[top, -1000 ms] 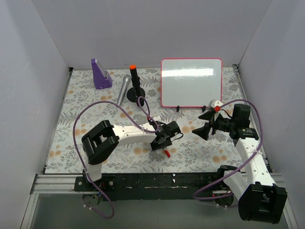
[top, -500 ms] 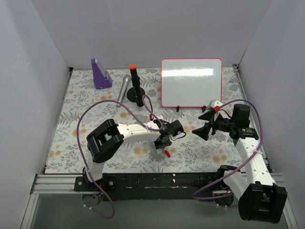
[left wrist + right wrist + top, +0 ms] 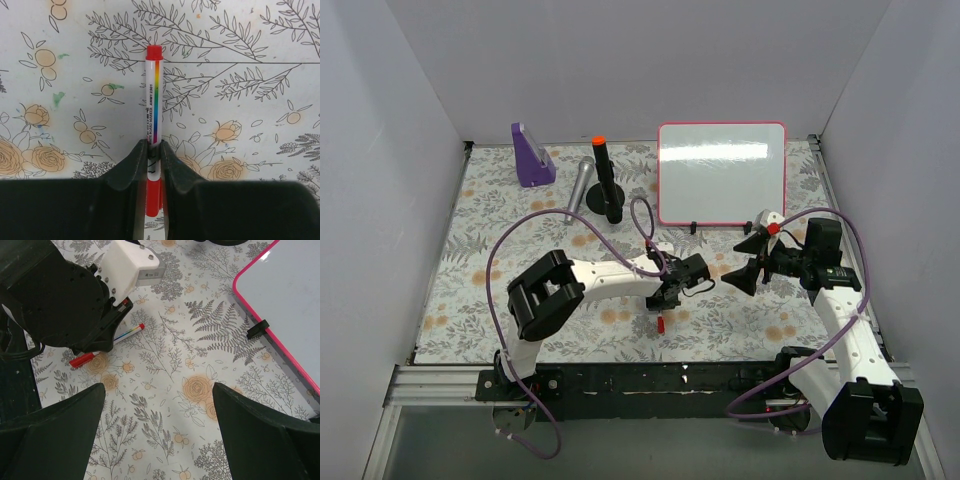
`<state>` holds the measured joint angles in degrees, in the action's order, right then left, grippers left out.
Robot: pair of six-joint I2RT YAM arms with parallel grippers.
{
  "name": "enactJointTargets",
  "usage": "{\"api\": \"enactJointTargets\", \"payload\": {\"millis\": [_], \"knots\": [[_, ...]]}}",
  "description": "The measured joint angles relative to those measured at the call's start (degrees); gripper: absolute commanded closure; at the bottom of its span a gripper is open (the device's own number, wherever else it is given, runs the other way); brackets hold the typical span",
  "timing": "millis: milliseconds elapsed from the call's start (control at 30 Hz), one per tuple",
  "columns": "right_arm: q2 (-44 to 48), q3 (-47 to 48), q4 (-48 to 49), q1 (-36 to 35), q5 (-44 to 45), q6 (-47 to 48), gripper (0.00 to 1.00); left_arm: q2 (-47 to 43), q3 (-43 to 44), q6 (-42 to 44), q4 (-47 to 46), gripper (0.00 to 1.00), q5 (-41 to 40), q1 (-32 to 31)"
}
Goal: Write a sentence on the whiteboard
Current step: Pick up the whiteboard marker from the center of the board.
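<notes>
The whiteboard, glossy white with a pink-red frame and black feet, stands at the back right of the floral mat; its corner shows in the right wrist view. No sentence shows on its face. A white marker with a rainbow stripe and red cap lies on the mat, its red end pointing toward the near edge. My left gripper is shut on the marker's barrel, low over the mat. My right gripper hovers open to the right, nothing between its fingers.
A purple wedge sits at the back left. Beside it, a black stand holds an orange-topped black stick, with a grey cylinder leaning nearby. Purple cables loop over both arms. White walls close three sides.
My left gripper's jaws have closed onto the marker, and the left gripper has turned slightly, nudging the marker's red end. The right arm has not moved.
</notes>
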<state>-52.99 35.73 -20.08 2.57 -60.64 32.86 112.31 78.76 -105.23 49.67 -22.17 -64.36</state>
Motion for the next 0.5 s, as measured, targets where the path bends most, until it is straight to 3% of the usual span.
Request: {"api": "enactJointTargets", "payload": {"millis": [300, 500], "knots": [[-1.2, 0.0, 0.3, -1.2, -1.0, -0.4, 0.04, -0.3, -0.8, 14.1, -6.4, 1.00, -1.1, -0.3], [-3.8, -0.7, 4.1, -1.7, -1.2, -5.9, 0.04, -1.4, -2.8, 22.9, -13.7, 1.00, -2.3, -0.3]]}}
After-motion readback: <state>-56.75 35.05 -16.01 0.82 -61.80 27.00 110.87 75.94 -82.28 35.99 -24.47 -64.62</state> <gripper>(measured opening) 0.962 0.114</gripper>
